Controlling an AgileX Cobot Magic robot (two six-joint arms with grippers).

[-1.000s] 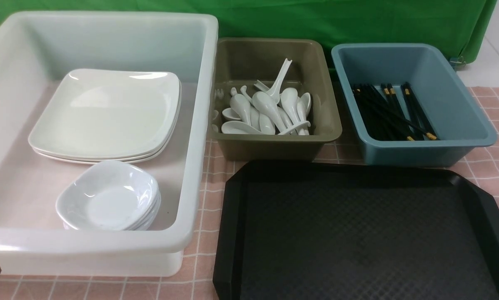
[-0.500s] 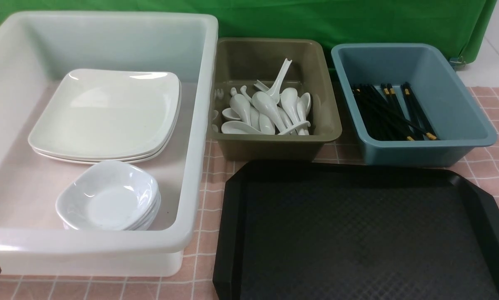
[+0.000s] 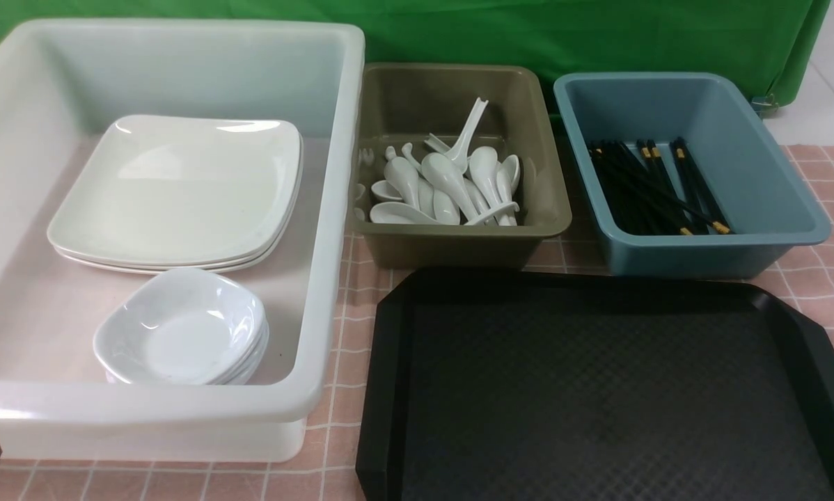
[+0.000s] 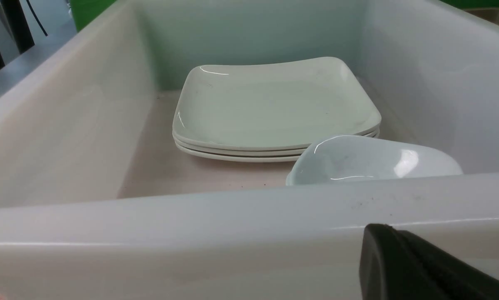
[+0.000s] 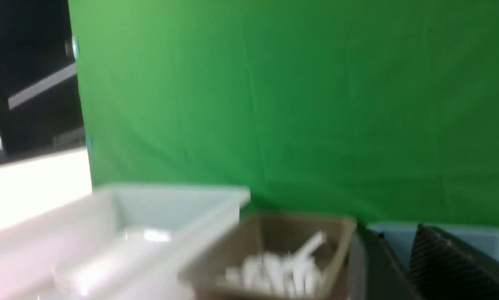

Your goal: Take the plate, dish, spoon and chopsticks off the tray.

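Front view shows the tray (image 3: 598, 390) nearest the robot, with nothing on the part in view, so I judge the clearing done or nearly so. Just beside it on the left stands the white bin (image 3: 319, 278), where each kind is stacked on its own: three dishes (image 3: 180, 330) nested at the near end, three plates (image 3: 180, 188) piled behind them, big flat things apart from small deep ones. Beyond the tray, the olive bin (image 3: 549, 209) holds a loose heap of spoons (image 3: 452, 188), and the blue bin (image 3: 772, 209) holds the chopsticks (image 3: 657, 184) lying roughly parallel along its floor. The left gripper (image 4: 420, 266) sits low outside the white bin's near wall, its jaws together and holding nothing. The right gripper (image 5: 437, 262) shows only as a blurred dark edge; whether its jaws are apart I cannot tell.
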